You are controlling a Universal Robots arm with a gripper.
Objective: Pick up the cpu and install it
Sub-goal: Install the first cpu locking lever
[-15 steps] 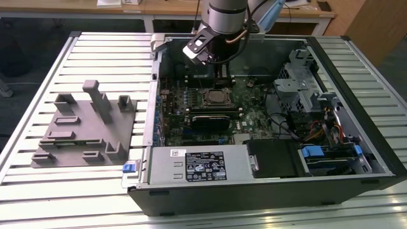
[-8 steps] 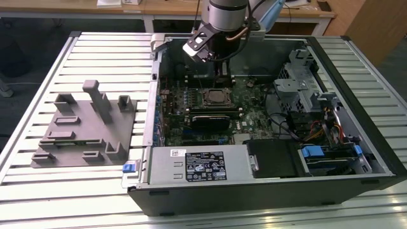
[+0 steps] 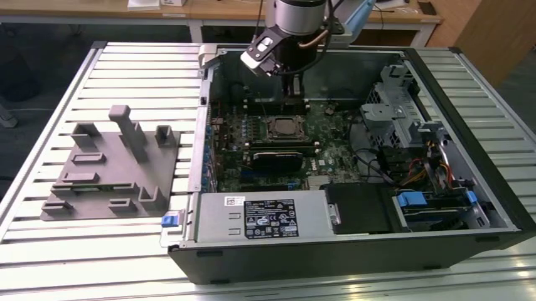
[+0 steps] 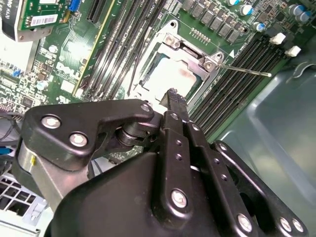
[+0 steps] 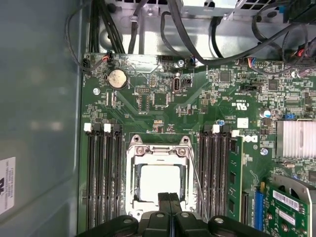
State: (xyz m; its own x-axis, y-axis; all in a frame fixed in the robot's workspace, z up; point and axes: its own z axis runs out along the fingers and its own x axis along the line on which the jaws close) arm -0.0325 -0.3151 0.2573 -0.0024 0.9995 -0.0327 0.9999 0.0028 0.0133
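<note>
claw [image 5: 169, 198]: tips pressed tog., nothing betw. them, no grip on anything; hangs just over one edge of the socket.
cpu [image 5: 157, 183]: lies flat inside socket frame [image 5: 131, 180] on the board, pale top up, mid-case in ext. view.
fixture risk: grey fixture [image 3: 109, 166] on desk [image 3: 84, 263] at the exterior view's left, well apart from case [image 3: 335, 257]; prob. no hazard.
case risk: arm reaches deep inside, so wrist could clip a wall on a wide swing.
slots risk: memory slots [image 5: 101, 182] flank the socket on both sides; sideways slip of tips could scrape latches.
cpu risk: if chip sits skewed, a push down w/ closed tips could bend pins; tips could also scratch the top.
lever risk: thin wire lever [image 4: 247, 72] just beside socket; claw could snag or bend it.
cables risk: loose cables [image 3: 418, 169] toward the exterior view's right, near board; may catch the wrist.
hidden, socket: pins under chip; can't tell if chip is fully seated or frame clamped.
hidden, lever: latched or free, can't tell.
hidden, claw: blocks one socket edge in both wrist views; gap betw. tips & chip can't be judged.
</note>
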